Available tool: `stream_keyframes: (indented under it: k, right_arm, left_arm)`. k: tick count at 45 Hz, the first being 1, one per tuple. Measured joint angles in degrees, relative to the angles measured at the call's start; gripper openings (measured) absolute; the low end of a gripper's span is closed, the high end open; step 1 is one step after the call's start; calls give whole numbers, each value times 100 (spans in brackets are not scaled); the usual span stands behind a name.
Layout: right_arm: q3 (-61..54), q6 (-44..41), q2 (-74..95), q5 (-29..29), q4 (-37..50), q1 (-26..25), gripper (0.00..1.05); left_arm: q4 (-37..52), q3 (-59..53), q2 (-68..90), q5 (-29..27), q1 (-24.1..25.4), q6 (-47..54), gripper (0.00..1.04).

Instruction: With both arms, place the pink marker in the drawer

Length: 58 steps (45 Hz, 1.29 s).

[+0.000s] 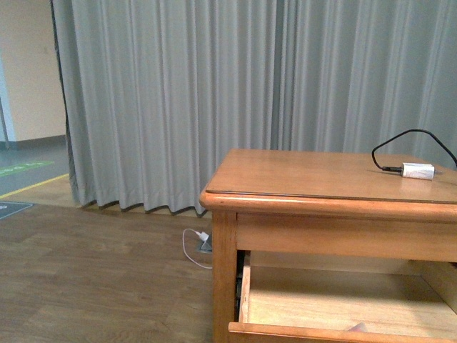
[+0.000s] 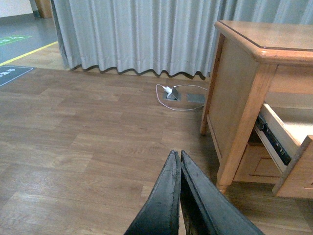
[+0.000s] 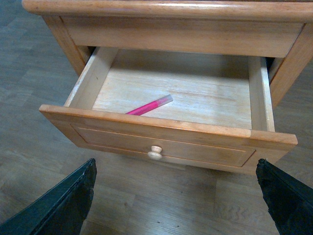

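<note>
One pink marker (image 3: 149, 105), bright with a pale end, is lying slantwise in one pulled-out drawer (image 3: 122, 139), near its front edge, out in front of the table's (image 3: 171, 7) front edge. Two grippers are showing: left gripper (image 2: 176, 152) pinching closed, empty; right gripper (image 3: 176, 165) gaping wide.

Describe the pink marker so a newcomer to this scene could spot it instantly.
Find the honey-coloured wooden table and its pulled-out wooden drawer with one round knob. On the pale drawer floor, near the front panel, lies the slim bright pink marker with a pale end, the only thing seen inside.
</note>
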Motion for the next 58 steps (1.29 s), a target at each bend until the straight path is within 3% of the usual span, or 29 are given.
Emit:
stream_keyframes:
  k: [7,11,14,23,32,46,58]
  right_arm:
    - [-2,15,-2,37,11,4,96]
    - [-308,271,-155,1283,890,341,96]
    - [-317,415,-179,1641,1012,428,96]
    - [-297,431,219,1357,11,350,96]
    - [-343,179,1049,1001,339,332,96]
    - [-503,-184,2918,811,2009,-127,96]
    - [-566,-199,3620,306,2962,-170,96]
  left_arm:
    - [0,0,0,0,0,0,7]
    - [0,-2,0,0,0,0,22]
    - [0,0,0,-2,0,0,32]
    - [0,0,0,0,0,0,65]
    - [0,-2,0,-2,0,4,100]
    - [0,0,-2,0,0,2,99]
    - [0,0,-2,-2,0,2,99]
